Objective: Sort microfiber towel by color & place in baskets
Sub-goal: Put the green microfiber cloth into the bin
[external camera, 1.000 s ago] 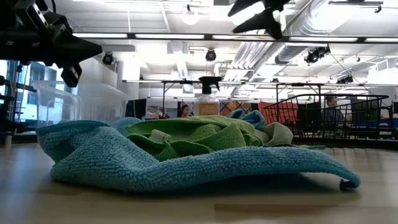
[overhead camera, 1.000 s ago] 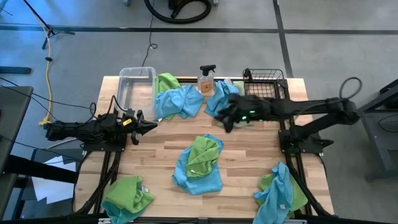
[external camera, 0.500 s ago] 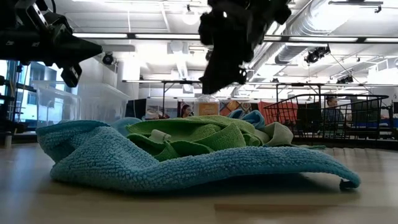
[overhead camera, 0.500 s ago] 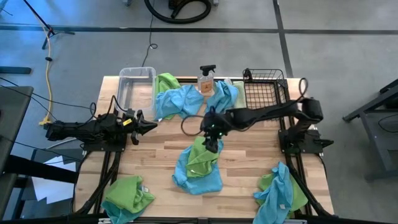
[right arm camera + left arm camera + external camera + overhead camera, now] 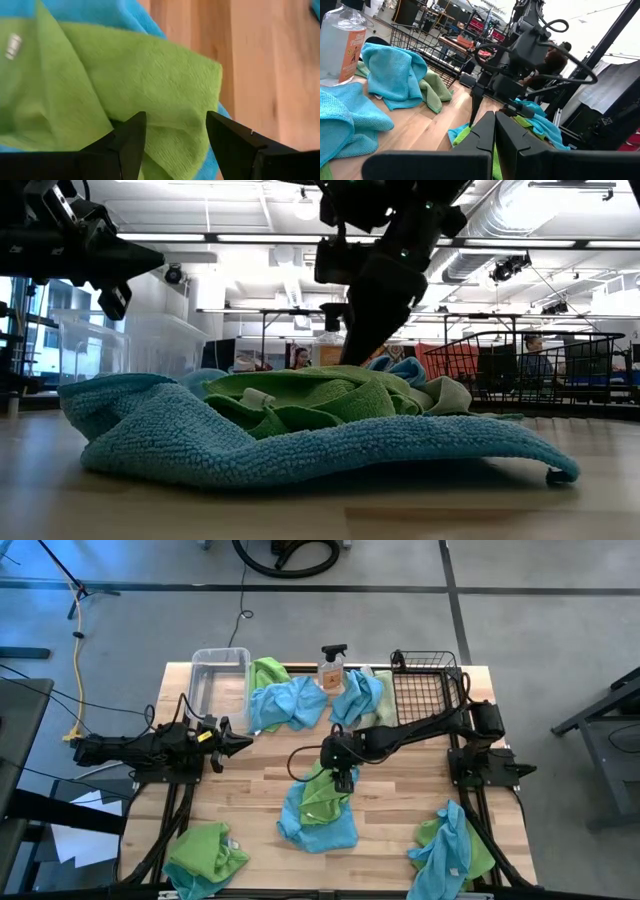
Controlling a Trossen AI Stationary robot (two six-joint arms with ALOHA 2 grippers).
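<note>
A: Fingers on the right gripper (image 5: 342,779)?
B: Spread apart, nothing between them yet. In the right wrist view both dark fingertips (image 5: 131,134) sit just over the green towel (image 5: 130,80), w/ its folded edge right in the gap.
A: What's under the green one?
B: Blue towel (image 5: 310,823), mid table, green lying on top. In the low view the gripper (image 5: 352,348) comes down onto that heap from above.
A: Left gripper (image 5: 240,743)?
B: Off by itself, well apart from the heap, pointing toward it; fingers pressed together per the left wrist view (image 5: 494,131).
A: Baskets?
B: Clear tub (image 5: 219,675) and black wire basket (image 5: 426,684) both at the far edge, well beyond the right fingertips. Spray bottle (image 5: 332,666) between them, more blue & green cloths (image 5: 290,702) around it.
</note>
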